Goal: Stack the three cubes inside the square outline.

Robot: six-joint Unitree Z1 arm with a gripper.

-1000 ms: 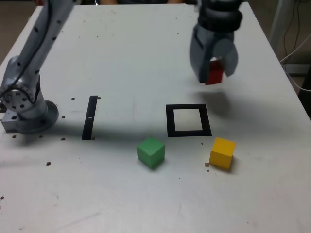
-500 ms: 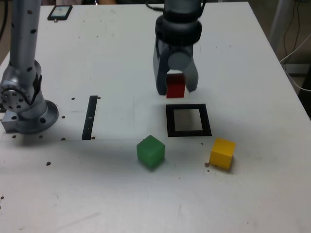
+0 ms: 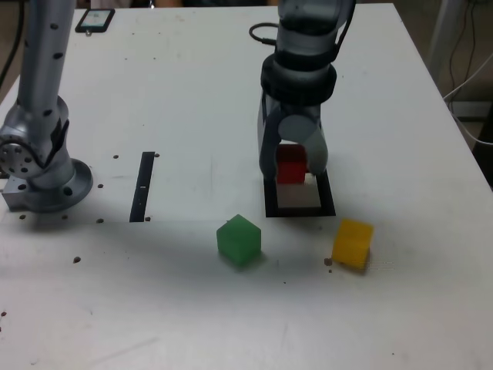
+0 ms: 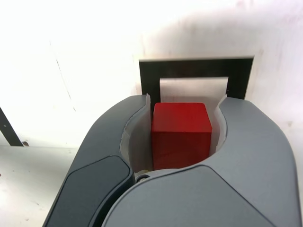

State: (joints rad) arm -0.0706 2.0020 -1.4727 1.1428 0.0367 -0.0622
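My gripper [image 3: 292, 171] is shut on the red cube [image 3: 290, 171], holding it low over the far part of the black square outline [image 3: 300, 208]. The wrist view shows the red cube [image 4: 181, 133] pinched between the two grey fingers [image 4: 246, 142], with the square outline [image 4: 195, 69] and its white centre just beyond it. Whether the cube touches the table cannot be told. The green cube [image 3: 239, 240] sits on the table in front of the outline, toward the exterior view's left. Off the outline's near corner, on the exterior view's right, lies the yellow cube [image 3: 353, 243].
A narrow black strip [image 3: 142, 186] lies on the white table [image 3: 192, 92] at the exterior view's left of the outline. The arm's grey base [image 3: 38, 166] stands at the left edge. A dark phone [image 3: 95, 18] lies at the far left corner.
The gripper carried the red cube from the far right toward the outline, then lowered it over the outline's far part. The green and yellow cubes stayed where they were.
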